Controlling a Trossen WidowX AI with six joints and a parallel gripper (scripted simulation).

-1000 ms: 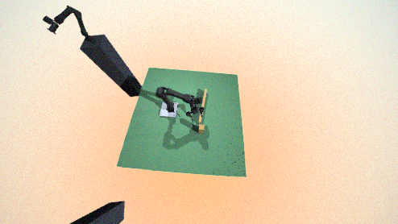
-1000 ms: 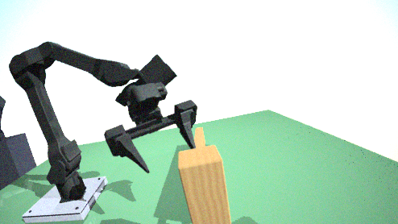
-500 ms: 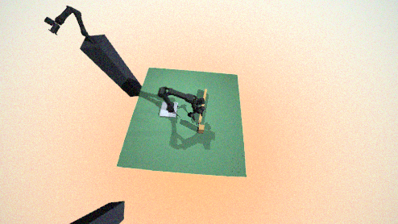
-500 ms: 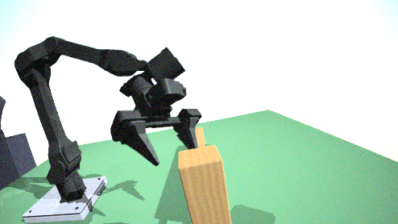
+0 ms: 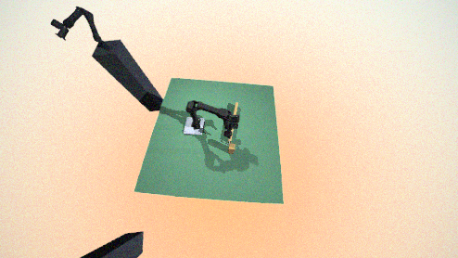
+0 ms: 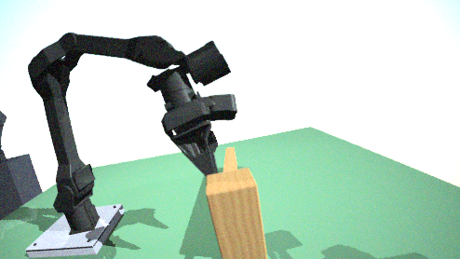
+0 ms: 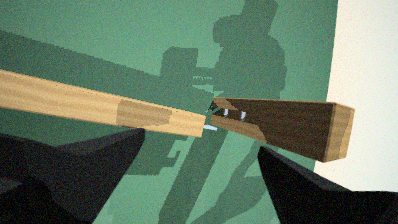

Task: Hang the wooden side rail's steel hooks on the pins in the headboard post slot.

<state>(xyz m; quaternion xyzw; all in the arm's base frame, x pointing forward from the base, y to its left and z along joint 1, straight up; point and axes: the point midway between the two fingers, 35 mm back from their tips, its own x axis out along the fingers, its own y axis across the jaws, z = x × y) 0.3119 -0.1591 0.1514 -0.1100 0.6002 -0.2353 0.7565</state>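
The wooden post (image 5: 232, 148) (image 6: 235, 219) (image 7: 295, 125) stands upright. In the wrist view its slot shows two pale pins (image 7: 226, 112) (image 7: 243, 115) with no hook visible on them. The wooden rail (image 5: 235, 109) (image 6: 230, 159) (image 7: 60, 97) lies low behind the post, its end pointing at the slotted face with a small gap between. A bright steel hook (image 7: 210, 128) shows at that end; the second cannot be made out. My gripper (image 6: 212, 171) (image 7: 202, 143) is open and empty above the rail's hook end, its fingers spread along the rail's length, one toward the post.
The arm's white base plate (image 5: 189, 130) (image 6: 56, 239) sits left of the rail on the green mat (image 5: 158, 176) (image 6: 372, 186). A dark pedestal (image 5: 127, 70) with another arm (image 5: 90, 23) stands beyond the mat's left edge. Arm shadows fall around the post.
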